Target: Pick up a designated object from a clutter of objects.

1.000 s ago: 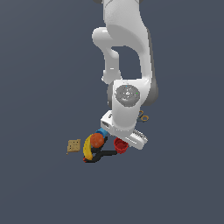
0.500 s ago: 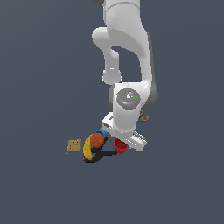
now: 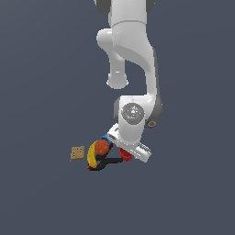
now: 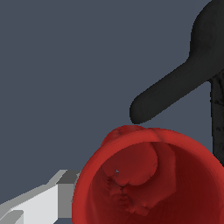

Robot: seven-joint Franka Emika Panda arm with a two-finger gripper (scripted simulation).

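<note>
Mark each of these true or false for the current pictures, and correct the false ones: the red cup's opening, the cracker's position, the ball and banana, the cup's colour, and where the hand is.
1. The red cup shows its open mouth to the wrist view. True.
2. The tan cracker lies apart from the pile, toward the exterior view's left. True.
3. The orange ball sits far from the yellow banana. False: it rests right against the banana.
4. The cup is blue. False: it is bright red.
5. The hand hangs high above the clutter. False: it is down at the red cup, beside the black-handled tool.
</note>
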